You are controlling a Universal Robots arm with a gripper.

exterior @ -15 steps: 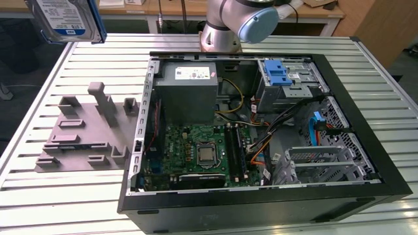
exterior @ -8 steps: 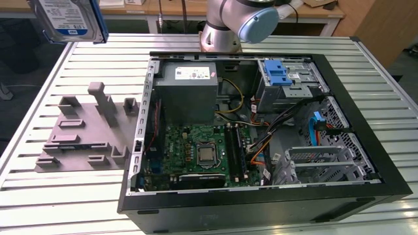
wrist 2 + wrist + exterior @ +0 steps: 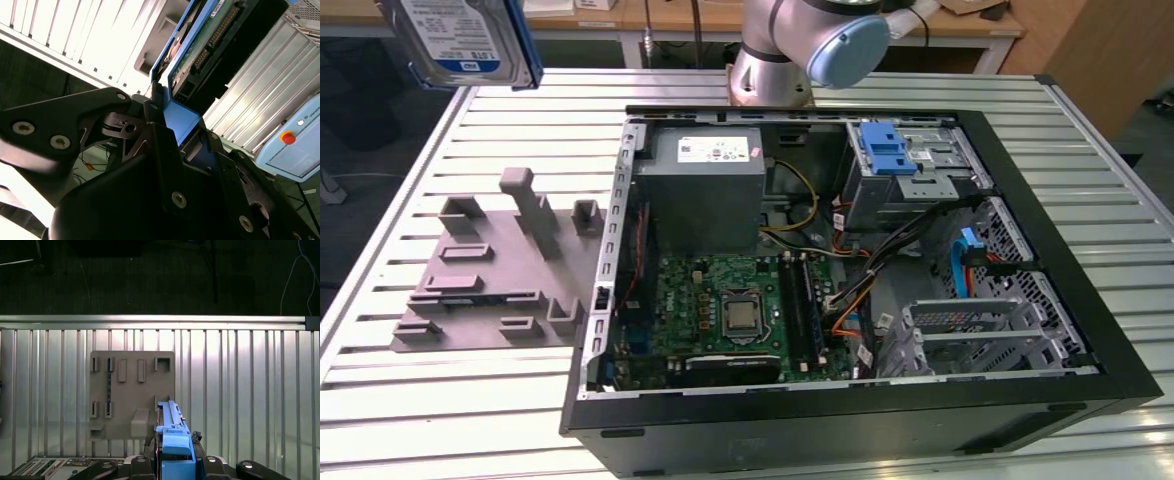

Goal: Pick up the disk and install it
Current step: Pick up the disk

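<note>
my gripper (image 3: 179,122) clenches the disk (image 3: 460,40) by its blue frame (image 3: 175,442) (sparing the labelled face), high and clear of the grey holder (image 3: 487,262) and open computer case (image 3: 827,420).

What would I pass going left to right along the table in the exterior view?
Grey fixture plate → then, inside the open computer case, power supply box → drive cage with blue latch. The disk, held high above the plate, overlaps it, so I left it out.
</note>
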